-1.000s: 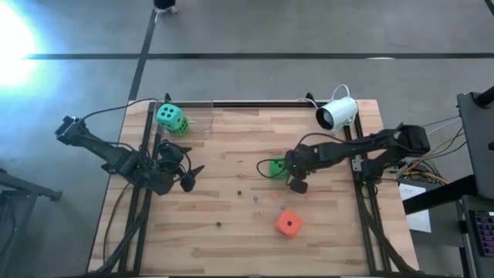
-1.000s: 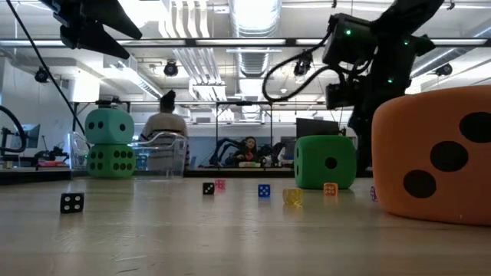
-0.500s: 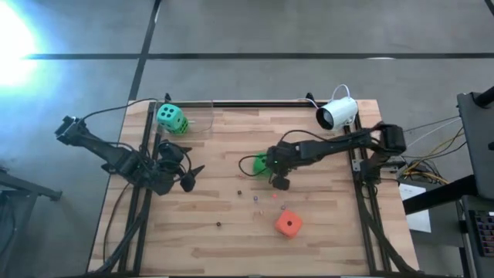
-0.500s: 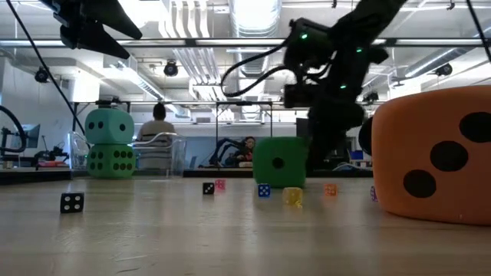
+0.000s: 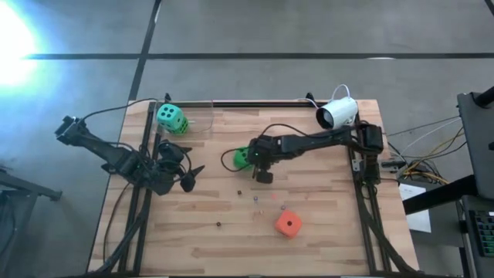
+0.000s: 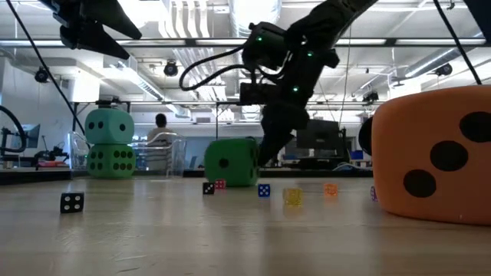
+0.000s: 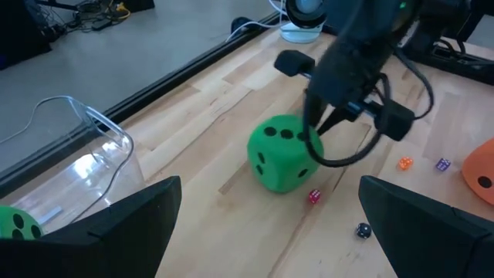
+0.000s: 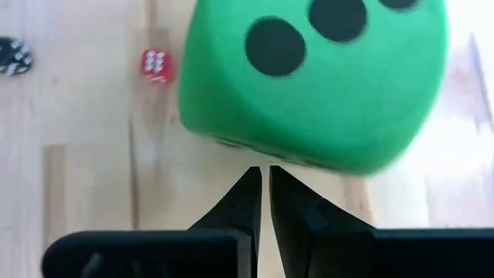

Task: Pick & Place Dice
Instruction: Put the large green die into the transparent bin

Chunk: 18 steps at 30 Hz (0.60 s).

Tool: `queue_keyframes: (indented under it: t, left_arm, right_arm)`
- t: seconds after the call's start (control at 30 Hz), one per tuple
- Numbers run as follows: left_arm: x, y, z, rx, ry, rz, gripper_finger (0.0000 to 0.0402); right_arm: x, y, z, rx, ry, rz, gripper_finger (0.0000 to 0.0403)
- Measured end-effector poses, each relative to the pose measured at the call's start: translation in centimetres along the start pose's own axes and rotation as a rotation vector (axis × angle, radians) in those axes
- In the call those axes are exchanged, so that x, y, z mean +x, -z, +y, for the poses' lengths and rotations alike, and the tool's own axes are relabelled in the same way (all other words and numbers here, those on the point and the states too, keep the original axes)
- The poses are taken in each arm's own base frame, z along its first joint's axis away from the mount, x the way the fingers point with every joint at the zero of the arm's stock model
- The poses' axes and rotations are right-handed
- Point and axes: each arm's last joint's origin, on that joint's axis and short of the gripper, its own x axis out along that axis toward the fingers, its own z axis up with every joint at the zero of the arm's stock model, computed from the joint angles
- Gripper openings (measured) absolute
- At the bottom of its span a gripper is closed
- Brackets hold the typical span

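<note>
While stretched across mid-counter (image 5: 324, 232), right tool (image 5: 258, 164) sits with fingertips pressed nearly together, a thin slit between them, holding nothing. Bright green die (image 5: 241, 157) directly ahead of those tips, resting on the wood, touching or just short of them; contact cannot be told. Tiny red die (image 8: 157, 66) and tiny dark die (image 8: 13, 55) just beyond the green one, off to one side.

Left tool (image 5: 189, 176) parked near the counter's left edge, fingers (image 7: 123, 224) spread wide, empty. Same green die well ahead of it, between the spread fingers' line of sight. Clear plastic container (image 7: 93, 147) near it to the side.

Teal die (image 6: 110, 125) stacked on second green die (image 6: 110, 160), at the far left corner, beyond the left tool. Orange-red die (image 5: 288, 224) well apart from the right tool, toward the near edge. White camera (image 5: 337, 113) by the right arm's base.
</note>
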Motion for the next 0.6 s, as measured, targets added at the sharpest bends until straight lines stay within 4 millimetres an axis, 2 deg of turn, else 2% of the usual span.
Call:
queue_keyframes:
  t: [0.27,0.4,0.6]
  left_arm:
    - [0.1,0.2,0.0,0.005,-0.003,0.003,0.0396]
    - [0.1,0.2,0.0,-0.001,-0.002,0.002,0.0396]
    - [0.1,0.2,0.0,-0.003,0.003,0.009,0.0396]
  right_arm:
    - [0.1,-0.6,-0.5,-0.008,0.005,-0.008,0.0027]
    - [-2.1,-0.4,0.0,-0.020,-0.001,-0.031,0.0027]
    - [-6.7,0.9,1.3,-0.004,-0.019,-0.121,0.0027]
